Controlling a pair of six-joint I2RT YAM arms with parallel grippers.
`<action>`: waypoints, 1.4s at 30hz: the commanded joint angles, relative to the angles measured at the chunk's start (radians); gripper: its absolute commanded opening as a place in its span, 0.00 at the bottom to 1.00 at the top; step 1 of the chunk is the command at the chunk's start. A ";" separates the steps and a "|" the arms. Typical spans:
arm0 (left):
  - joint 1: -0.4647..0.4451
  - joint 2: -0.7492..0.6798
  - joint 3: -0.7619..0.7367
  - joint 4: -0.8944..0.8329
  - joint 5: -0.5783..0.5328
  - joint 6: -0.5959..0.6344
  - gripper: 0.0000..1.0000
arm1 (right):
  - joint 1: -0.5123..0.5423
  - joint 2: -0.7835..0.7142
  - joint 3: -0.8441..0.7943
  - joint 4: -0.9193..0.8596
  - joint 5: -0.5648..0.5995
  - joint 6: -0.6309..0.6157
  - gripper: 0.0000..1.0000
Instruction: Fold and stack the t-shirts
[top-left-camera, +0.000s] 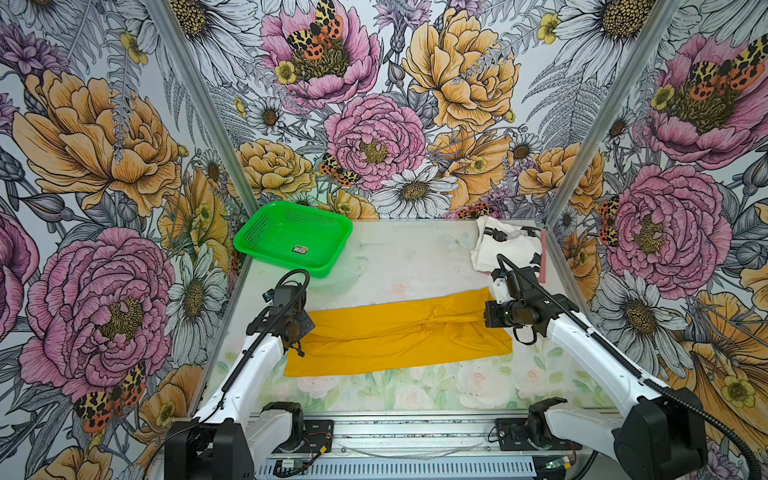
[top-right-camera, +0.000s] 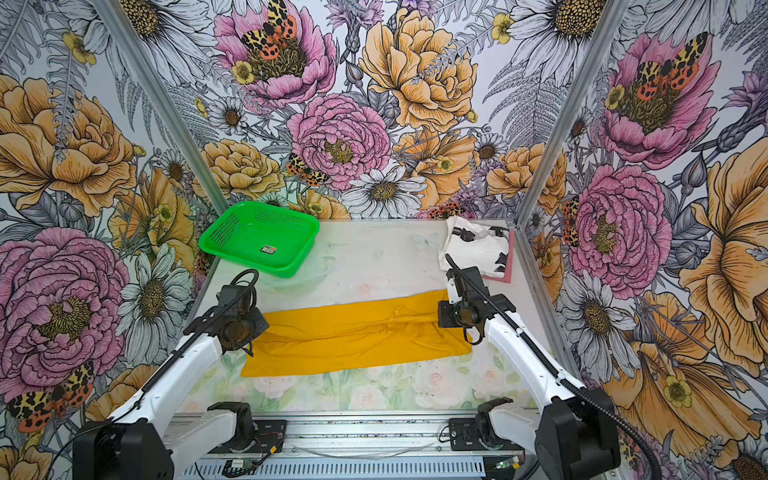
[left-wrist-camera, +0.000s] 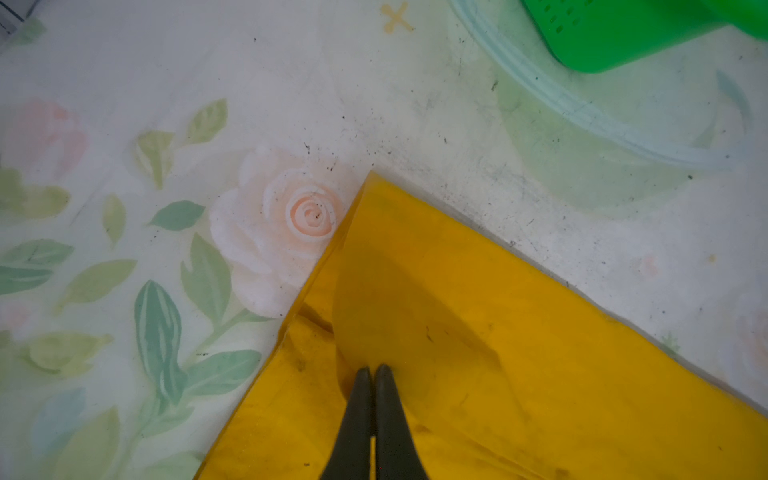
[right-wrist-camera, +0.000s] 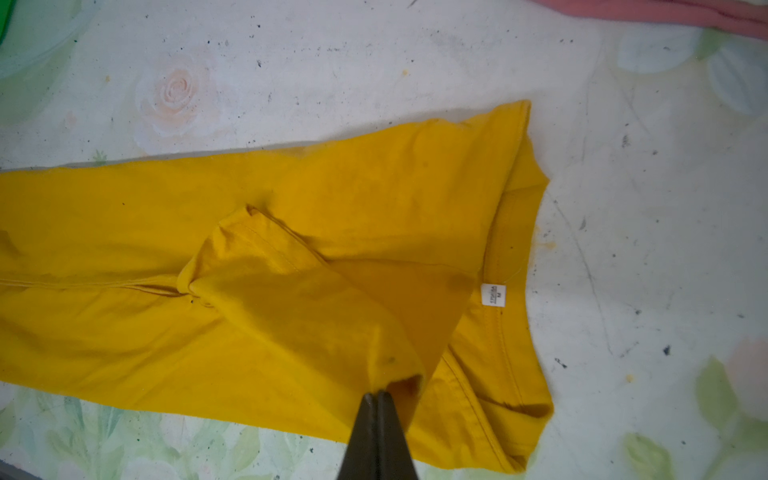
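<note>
The mustard-yellow t-shirt (top-left-camera: 399, 332) was laid as a long, narrow folded band across the middle of the table (top-left-camera: 415, 257). Its collar and white neck label (right-wrist-camera: 493, 295) were turned toward the right arm. The cloth was judged light, limp and not slippery. A thin edge could be pinched easily, but any unsupported span would sag, so hold was best taken at both ends of one long edge together.

The left gripper (left-wrist-camera: 374, 372) was closed on the hem-end corner, with cloth tented up to its tips. The right gripper (right-wrist-camera: 377, 397) was closed on a gathered fold of the sleeve, near the collar. Both arms were stretched forward from the near rail, with the wrists bent down over the ends of the band.

A white t-shirt (top-left-camera: 509, 249) with black markings was seen folded in the far right corner, on a pink t-shirt (top-left-camera: 543, 257) of which only an edge showed. A green mesh basket (top-left-camera: 291, 232) was set at the far left, well apart from the band.
</note>
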 joint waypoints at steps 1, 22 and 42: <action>-0.018 -0.015 -0.002 -0.041 -0.095 -0.038 0.00 | 0.006 -0.010 0.000 0.014 0.019 0.013 0.00; -0.025 -0.129 0.013 -0.109 -0.197 -0.084 0.42 | 0.009 -0.035 0.007 0.011 0.006 0.012 0.03; -0.113 0.288 0.177 0.151 0.181 0.087 0.99 | 0.104 0.104 -0.083 0.141 0.023 0.220 0.92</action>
